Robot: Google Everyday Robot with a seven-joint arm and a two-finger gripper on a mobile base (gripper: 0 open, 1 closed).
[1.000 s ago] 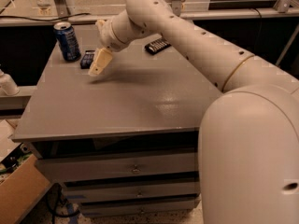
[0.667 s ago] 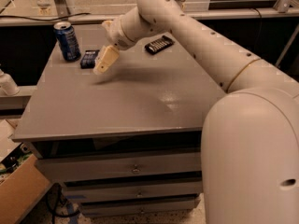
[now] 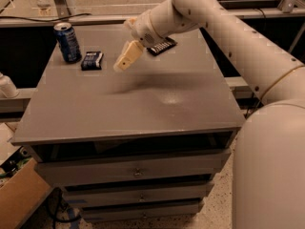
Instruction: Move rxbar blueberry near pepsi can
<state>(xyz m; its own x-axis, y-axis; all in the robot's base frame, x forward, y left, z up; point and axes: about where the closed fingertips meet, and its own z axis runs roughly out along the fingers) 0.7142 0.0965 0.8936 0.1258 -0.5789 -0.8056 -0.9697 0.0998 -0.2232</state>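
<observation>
The rxbar blueberry point(image 3: 92, 60), a flat dark navy wrapper, lies on the grey table top point(image 3: 143, 104) at the back left. It is just right of the upright blue pepsi can point(image 3: 67, 42), a small gap apart. My gripper point(image 3: 126, 58) hangs above the table, right of the bar and clear of it, holding nothing. The white arm reaches in from the upper right.
A black bar wrapper with pale lettering point(image 3: 162, 46) lies at the back of the table, partly behind my wrist. The table has drawers point(image 3: 136, 173) below its front edge. A cardboard box point(image 3: 16, 199) stands on the floor at lower left.
My gripper has moved to the right, away from the rxbar blueberry. The bar and the can have stayed in place.
</observation>
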